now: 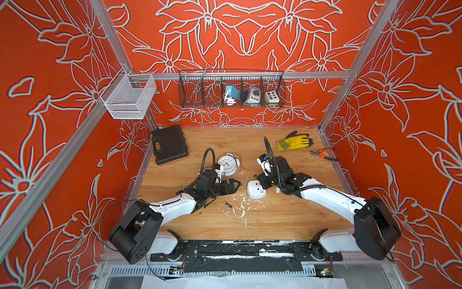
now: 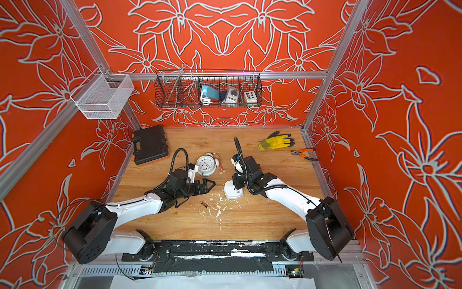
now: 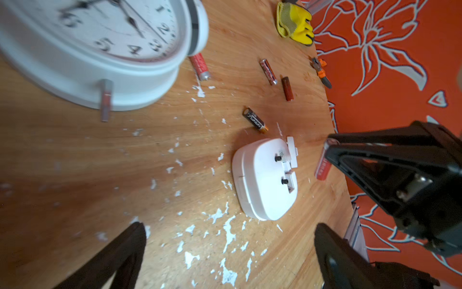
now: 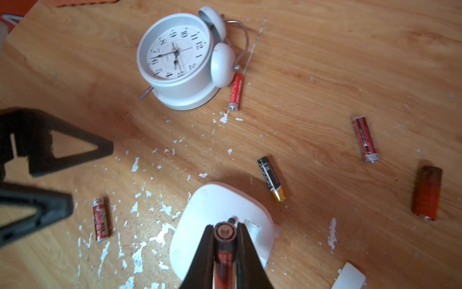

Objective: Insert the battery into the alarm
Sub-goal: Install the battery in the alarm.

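Two baskets hang from the frame rails. At far left is a white mesh basket. Further along the back wall is a black wire basket split into compartments: a thin metal rod leans across the left ones, then come a blue block with a white cord, a white box with a round dial and a white box with coloured buttons.

On the wooden table, a closed black tool case lies at the back left. The left gripper hovers with its jaws spread wide, holding nothing, just in front of a white twin-bell clock.

Right of it lies the alarm, a white rounded-square shell with two small dark studs and an open slot on its upturned side. A white cover piece lies near it.

The right gripper is clamped on a red and black battery, held end-on over the alarm; I cannot tell whether they touch. Five loose cells lie on the table around them.

A yellow glove and orange pliers lie at the back right.
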Available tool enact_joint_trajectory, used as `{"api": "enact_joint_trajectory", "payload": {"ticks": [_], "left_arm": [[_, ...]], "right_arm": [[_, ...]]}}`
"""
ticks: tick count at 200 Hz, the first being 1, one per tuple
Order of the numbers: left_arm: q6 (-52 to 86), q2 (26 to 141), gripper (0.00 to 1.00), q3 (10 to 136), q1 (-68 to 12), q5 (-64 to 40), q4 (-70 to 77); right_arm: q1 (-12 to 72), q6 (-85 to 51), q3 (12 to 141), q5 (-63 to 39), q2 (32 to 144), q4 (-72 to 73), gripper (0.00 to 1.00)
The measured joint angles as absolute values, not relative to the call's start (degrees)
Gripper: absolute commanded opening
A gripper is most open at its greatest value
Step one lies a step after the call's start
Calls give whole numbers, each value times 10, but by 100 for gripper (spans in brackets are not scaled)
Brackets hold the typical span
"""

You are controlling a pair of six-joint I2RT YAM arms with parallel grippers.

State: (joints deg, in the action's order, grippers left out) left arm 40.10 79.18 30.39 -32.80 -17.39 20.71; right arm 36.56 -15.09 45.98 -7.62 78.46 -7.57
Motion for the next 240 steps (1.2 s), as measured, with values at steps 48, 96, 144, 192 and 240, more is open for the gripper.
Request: {"api": "enact_joint_trajectory", "payload": {"ticks": [48, 96, 144, 192, 240], "left_arm": [[415, 854, 98, 331, -376, -171, 234], [418, 874, 99, 341, -380, -169, 232], [418, 881, 99, 345, -380, -168, 232], [419, 888, 99, 347, -380, -168, 232], [422, 916, 92, 372, -386, -170, 224]], "right_arm": [[362, -186, 398, -66, 785, 7, 9], [362, -207, 366, -59, 797, 72, 9], [362, -214, 354, -54, 816, 99, 11], [362, -218, 347, -50, 814, 97, 28], [362, -219, 347, -39, 760, 67, 38]]}}
